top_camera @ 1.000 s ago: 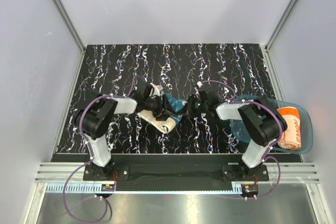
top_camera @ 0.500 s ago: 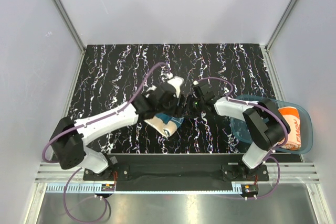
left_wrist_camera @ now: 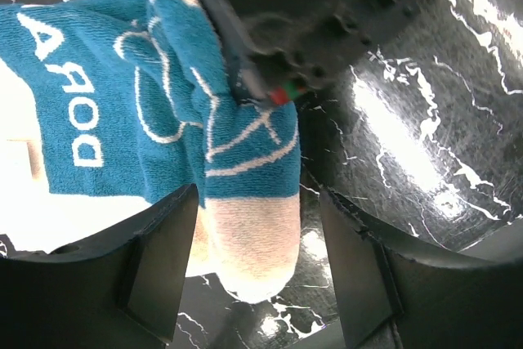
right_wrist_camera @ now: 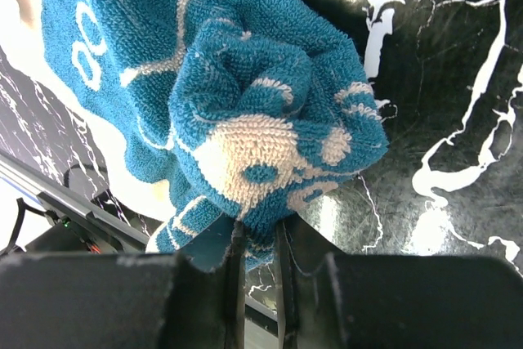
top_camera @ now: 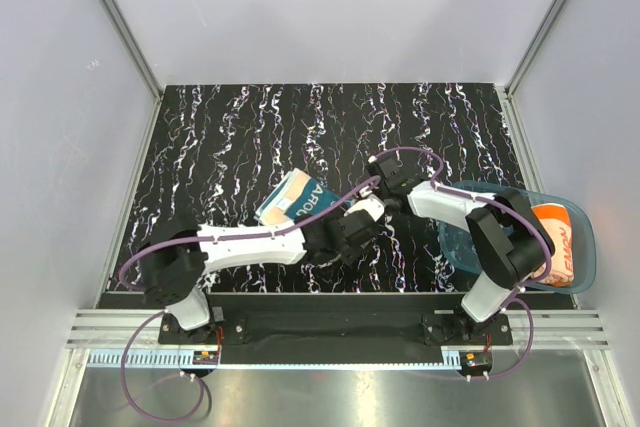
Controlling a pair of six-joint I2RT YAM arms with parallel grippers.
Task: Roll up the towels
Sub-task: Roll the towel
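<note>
Right tool [right_wrist_camera: 260, 239] pinches the teal towel [top_camera: 300, 197] by its bunched corner; left tool [left_wrist_camera: 255, 202], open, straddles its end; towel extends far-left

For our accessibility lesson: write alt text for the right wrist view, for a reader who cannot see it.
A bunched teal towel with cream markings fills the view, its lower edge pinched by the right gripper. Behind it lies a glossy black table with white veins.

The centre towel [top_camera: 298, 197] lies mid-counter [top_camera: 200, 147]. The rolled towel [top_camera: 553, 242] sits in the tray [top_camera: 583, 269] at the counter's right edge, well apart from it.
</note>
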